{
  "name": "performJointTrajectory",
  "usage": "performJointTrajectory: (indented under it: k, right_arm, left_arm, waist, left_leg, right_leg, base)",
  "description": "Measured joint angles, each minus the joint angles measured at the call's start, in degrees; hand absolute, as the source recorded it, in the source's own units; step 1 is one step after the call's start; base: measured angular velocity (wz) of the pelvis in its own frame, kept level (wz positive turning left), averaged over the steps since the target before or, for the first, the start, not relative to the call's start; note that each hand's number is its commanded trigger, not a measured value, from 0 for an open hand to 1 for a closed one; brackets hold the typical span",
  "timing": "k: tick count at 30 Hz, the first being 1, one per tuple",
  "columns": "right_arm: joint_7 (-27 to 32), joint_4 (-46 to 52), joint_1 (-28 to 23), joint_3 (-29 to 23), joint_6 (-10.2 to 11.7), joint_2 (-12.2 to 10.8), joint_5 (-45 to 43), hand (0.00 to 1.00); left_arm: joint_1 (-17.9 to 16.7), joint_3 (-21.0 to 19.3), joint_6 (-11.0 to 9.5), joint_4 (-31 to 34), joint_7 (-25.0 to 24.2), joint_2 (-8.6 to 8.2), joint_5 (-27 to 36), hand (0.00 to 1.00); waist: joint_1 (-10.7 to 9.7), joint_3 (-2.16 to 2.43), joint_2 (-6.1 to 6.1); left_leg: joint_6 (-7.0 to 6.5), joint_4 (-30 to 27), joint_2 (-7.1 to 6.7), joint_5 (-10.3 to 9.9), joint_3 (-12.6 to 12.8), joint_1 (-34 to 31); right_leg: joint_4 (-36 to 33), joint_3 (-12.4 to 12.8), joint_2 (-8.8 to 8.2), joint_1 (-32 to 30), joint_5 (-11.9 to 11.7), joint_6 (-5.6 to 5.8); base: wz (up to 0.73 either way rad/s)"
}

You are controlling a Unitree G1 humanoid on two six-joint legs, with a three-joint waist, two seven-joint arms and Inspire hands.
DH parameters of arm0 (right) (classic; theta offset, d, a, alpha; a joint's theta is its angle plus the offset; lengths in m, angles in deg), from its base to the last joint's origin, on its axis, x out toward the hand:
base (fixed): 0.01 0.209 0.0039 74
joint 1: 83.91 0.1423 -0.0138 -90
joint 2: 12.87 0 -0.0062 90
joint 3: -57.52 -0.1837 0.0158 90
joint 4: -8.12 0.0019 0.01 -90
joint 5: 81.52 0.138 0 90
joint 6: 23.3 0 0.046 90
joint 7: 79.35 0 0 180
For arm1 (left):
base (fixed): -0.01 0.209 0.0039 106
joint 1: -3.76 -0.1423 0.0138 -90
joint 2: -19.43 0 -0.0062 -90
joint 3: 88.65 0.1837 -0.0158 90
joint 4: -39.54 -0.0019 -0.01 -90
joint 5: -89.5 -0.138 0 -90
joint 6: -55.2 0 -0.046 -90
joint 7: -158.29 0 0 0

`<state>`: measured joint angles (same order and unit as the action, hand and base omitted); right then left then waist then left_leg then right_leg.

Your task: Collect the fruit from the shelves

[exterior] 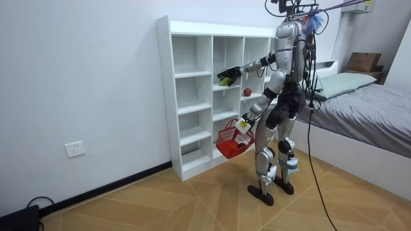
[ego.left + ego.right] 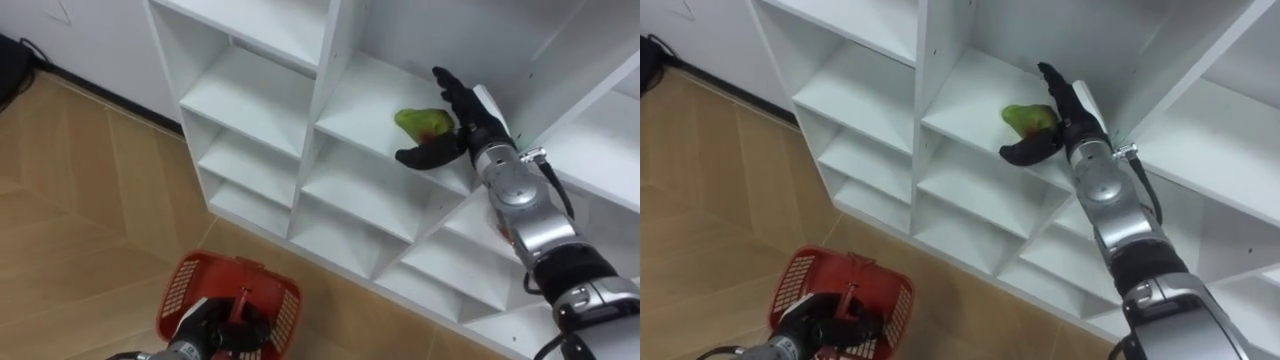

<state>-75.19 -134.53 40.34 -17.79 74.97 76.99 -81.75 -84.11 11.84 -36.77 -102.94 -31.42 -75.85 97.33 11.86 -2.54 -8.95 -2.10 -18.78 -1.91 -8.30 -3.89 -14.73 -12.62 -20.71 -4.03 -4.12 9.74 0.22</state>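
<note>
**Right robot hand [image 2: 462, 125] spread around a green fruit [image 2: 420, 122] in the closet [image 2: 250, 95]; red basket [image 2: 185, 282] hanging from the left robot hand [image 2: 205, 330]**

Left eye view: The right robot hand is reaching into an upper compartment in the closet's middle column. Its fingers are lying straight along the far side of the green fruit while the thumb is curving in below it at the shelf's front edge. The robot hand is spread, cupping the fruit rather than clamping it. The fruit is resting on the closet shelf, touching or nearly touching the palm. Below the closet, over the wooden floor [image 2: 80, 200], the left robot hand is curling round the red basket's handle. I cannot tell what is lying inside the basket.

Right eye view: The same green fruit [image 2: 1025, 117] is sitting on the shelf board near the closet's upright divider. The right robot hand [image 2: 1072, 112] is bracketing it with straight fingers and an open thumb. The left robot hand [image 2: 815, 325] is gripping the basket handle low in front of the closet.

Room view: The robot is standing upright on both feet, right in front of the closet. Its right arm is stretching to the green fruit in the middle column. A red fruit [image 1: 246, 92] is lying in the closet column nearest the robot, slightly lower. The basket is hanging at thigh height beside the closet's lower shelves. A bed [image 1: 379, 109] is standing beyond the closet, on the robot's far side.
</note>
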Motion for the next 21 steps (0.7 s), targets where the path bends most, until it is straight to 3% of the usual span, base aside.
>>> performJointTrajectory:
  k: [21]
  right_arm:
    - [1.6,-2.4,0.8,-0.1,1.9,0.0,-0.2,0.00]
  left_arm:
    - [0.2,0.5,0.0,-0.6,0.7,0.05,0.0,1.00]
  waist:
    - [0.8,0.15,0.50]
  left_leg:
    - [-0.15,0.0,0.02,0.2,0.0,-1.7]
  right_leg:
    - [-0.2,0.2,-0.04,-1.9,0.0,0.03]
  base:
    - [0.00]
